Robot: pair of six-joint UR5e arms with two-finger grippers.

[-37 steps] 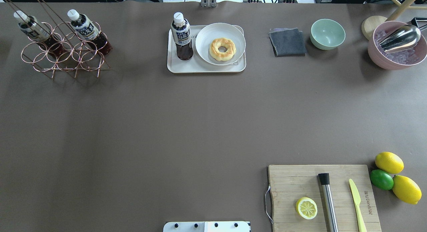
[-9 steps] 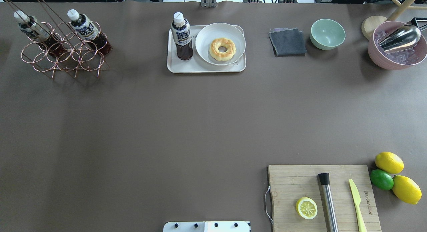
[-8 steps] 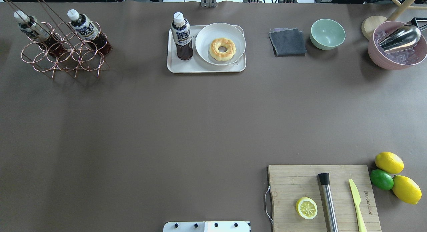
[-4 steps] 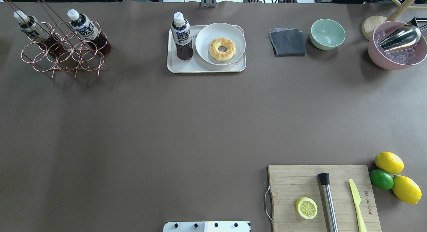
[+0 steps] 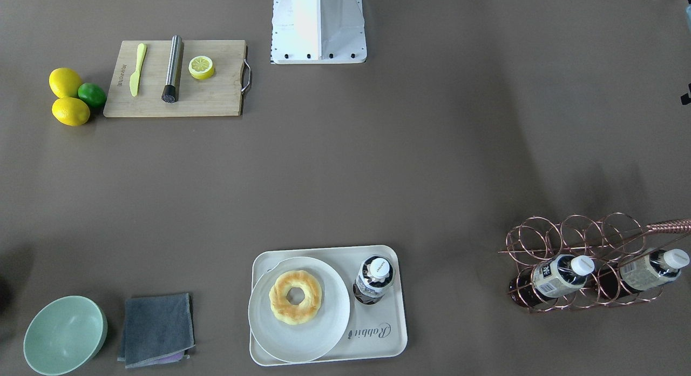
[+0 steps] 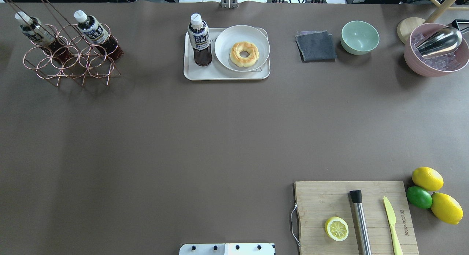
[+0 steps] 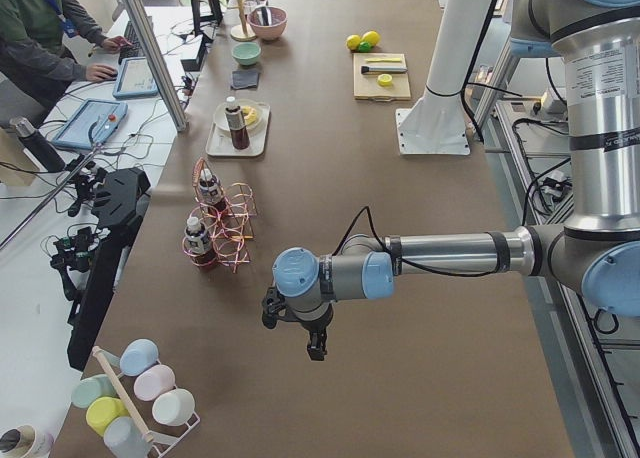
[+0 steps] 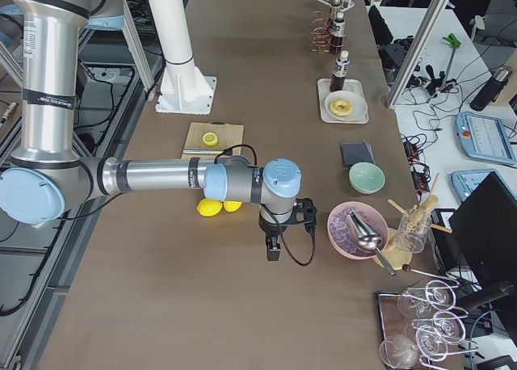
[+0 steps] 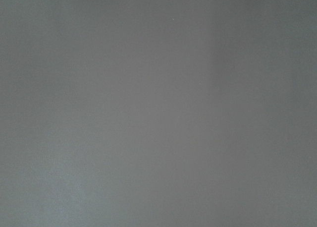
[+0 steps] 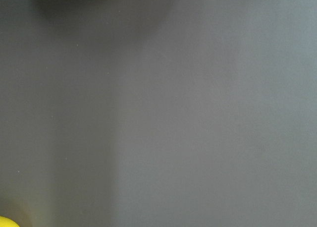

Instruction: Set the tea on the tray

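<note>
Presently, the tea (image 6: pixel 199 39) is seen standing upright on the tray (image 6: pixel 220 75), just beside the plate (image 6: pixel 226 38). The left gripper (image 7: pixel 315 348) and right gripper (image 8: pixel 274 250) are positioned over bare table (image 6: pixel 183 137), well apart from the tray. Whether either gripper is spread or closed cannot be told.

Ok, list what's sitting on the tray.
A tea bottle stands upright on the tray, beside a white plate holding a doughnut. The tray surface under the plate is hidden.

Matt brown table (image 6: pixel 220 137), smooth plastic tray (image 6: pixel 205 74), shiny copper wire rack (image 6: pixel 69 54), wooden cutting board (image 6: pixel 315 203), grey cloth (image 6: pixel 316 46)
</note>
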